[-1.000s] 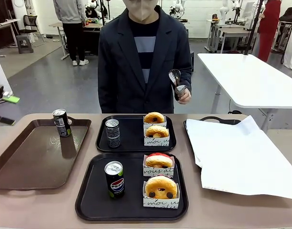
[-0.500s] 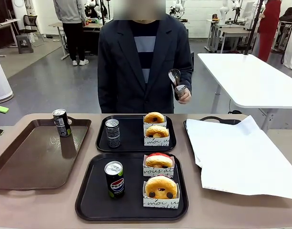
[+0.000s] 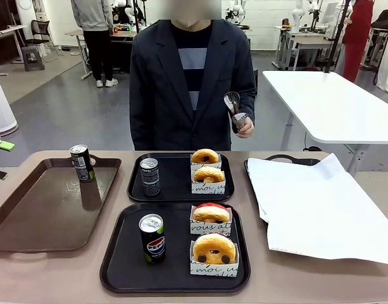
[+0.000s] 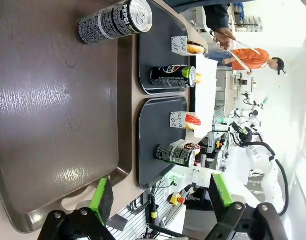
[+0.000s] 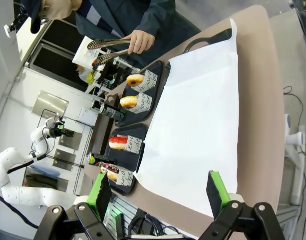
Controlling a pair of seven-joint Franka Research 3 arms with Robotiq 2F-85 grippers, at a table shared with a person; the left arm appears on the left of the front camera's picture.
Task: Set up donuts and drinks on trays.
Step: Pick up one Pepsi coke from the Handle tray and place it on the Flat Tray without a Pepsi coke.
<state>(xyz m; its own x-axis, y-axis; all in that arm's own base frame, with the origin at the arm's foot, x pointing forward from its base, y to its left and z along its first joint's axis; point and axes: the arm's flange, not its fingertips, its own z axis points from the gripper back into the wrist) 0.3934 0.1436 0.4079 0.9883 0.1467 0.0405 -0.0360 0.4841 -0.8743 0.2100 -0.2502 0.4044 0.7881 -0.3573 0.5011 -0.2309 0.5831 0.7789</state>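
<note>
Setting: lab hall with white worktables behind; tan table [image 3: 67,269] in front, a person in a dark jacket standing at its 12 o'clock edge.
Near black tray [image 3: 118,269]: centre of the table, nearest the robot; holds a Pepsi can [image 3: 152,238] at its 9 o'clock side and two sleeved donuts at 3 o'clock, a red-glazed donut [image 3: 211,213] behind a golden donut with chocolate spots [image 3: 213,248].
Far black tray [image 3: 178,179]: just beyond the near one; a grey patterned can [image 3: 149,177] at 9 o'clock, two golden donuts [image 3: 208,174] in sleeves at 3 o'clock.
Brown tray [image 3: 48,212]: at the table's 9 o'clock; a dark can with green [image 3: 82,163] stands in its far corner.
Paper-lined tray [image 3: 320,209]: at 3 o'clock, white sheet bare.
Person's hand [image 3: 244,126]: holds metal tongs [image 3: 232,104] upright at chest height, well clear of the trays.
Left gripper [image 4: 160,197]: green-padded fingers spread apart, nothing between them, over the brown tray's end.
Right gripper [image 5: 157,192]: fingers likewise apart and empty, over the table edge beside the paper sheet.
Progress: both black trays look fully set; the third can seems left over.
Handling, cans: rigid, smooth and slim, likely to tip; best taken around mid-body, pads on opposite sides.
Handling, donuts: soft, sticky glaze, easily crushed; best taken by the paper sleeve's flat sides with a light squeeze.
</note>
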